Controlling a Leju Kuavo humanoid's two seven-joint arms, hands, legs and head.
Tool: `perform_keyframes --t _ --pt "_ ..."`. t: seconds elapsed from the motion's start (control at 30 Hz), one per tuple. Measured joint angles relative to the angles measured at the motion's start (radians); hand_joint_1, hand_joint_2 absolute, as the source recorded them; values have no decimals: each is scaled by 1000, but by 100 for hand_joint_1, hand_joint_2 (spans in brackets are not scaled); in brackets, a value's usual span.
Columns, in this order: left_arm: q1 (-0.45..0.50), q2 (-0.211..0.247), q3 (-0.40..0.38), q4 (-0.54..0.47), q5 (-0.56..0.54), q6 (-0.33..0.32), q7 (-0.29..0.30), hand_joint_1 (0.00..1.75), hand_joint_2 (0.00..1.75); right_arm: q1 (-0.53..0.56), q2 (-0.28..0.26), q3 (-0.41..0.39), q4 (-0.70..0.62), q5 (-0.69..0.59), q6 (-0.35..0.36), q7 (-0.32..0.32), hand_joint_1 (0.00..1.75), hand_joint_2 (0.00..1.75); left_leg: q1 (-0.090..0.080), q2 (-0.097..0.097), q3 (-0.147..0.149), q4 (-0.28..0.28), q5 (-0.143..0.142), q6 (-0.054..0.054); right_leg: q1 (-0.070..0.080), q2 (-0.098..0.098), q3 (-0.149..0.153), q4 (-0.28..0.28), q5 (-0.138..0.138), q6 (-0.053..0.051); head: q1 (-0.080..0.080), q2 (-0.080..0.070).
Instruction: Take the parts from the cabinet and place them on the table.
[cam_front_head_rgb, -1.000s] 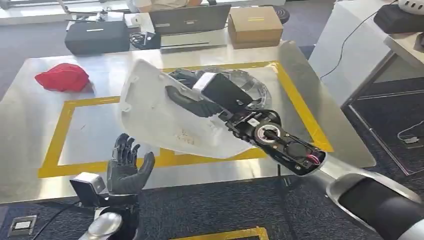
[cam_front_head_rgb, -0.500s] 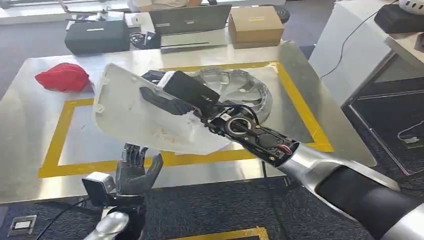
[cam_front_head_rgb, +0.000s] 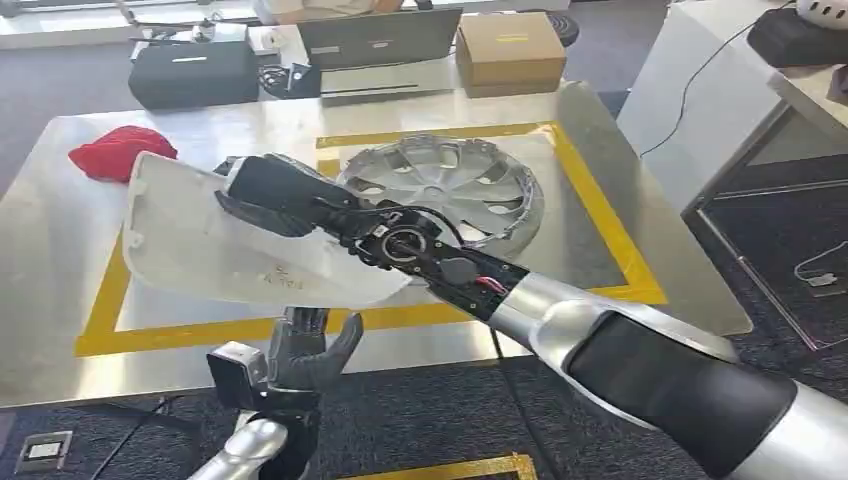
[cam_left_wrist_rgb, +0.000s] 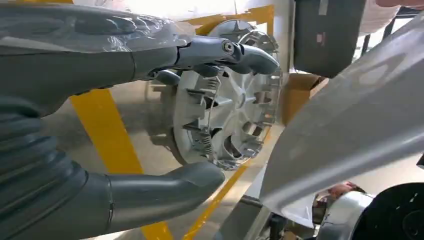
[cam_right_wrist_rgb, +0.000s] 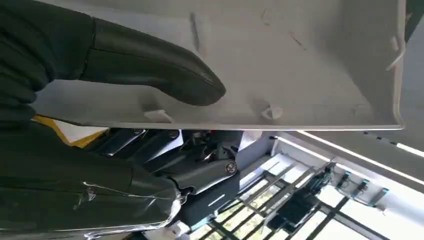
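My right robot hand (cam_front_head_rgb: 275, 195) is clamped on a white panel (cam_front_head_rgb: 215, 245), thumb on one face and fingers on the other, holding it tilted above the table (cam_front_head_rgb: 60, 250), just beside the hubcap (cam_front_head_rgb: 450, 185) and over the yellow tape (cam_front_head_rgb: 125, 335). I judge the panel light, thin, stiff and smooth, with small moulded clips that could snap, so gripping near the edge as I do now suits it, though it may pivot or slip there. My left robot hand (cam_front_head_rgb: 305, 345) hangs near the table's edge, beyond the panel from the hubcap, fingers apart and empty. The panel hides the table beneath it and part of a red cloth (cam_front_head_rgb: 110, 150). I cannot tell whether its low edge touches the table; the cabinet is in frame.
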Motion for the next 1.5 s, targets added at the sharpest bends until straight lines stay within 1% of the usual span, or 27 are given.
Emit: perform_keyframes --t 0.27,0.5,0.7,0.97,1.5 --pt "-4 -19 -4 50 4 -28 -24 0 175 -44 70 18 147 0 -4 -17 175 175 0 0 0 0 0 0 0 0 0 0 0 0 0 0" --pt "-8 -38 -5 85 6 -56 -34 0 175 -71 103 30 224 1 -27 -26 175 175 0 0 0 0 0 0 0 0 0 0 0 0 0 0" --pt "-11 -55 -5 111 10 -69 -36 0 175 -79 118 39 249 8 -40 -23 175 175 0 0 0 0 0 0 0 0 0 -1 0 0 1 0" --pt "-12 -59 -5 123 16 -69 -38 0 175 -80 131 67 258 -48 -48 -39 175 175 0 0 0 0 0 0 0 0 0 0 0 0 0 0" --pt "-23 -56 -5 124 37 -34 -37 0 175 -122 133 101 280 -80 -50 -53 175 175 0 1 0 1 0 0 0 0 0 -1 0 0 0 0"
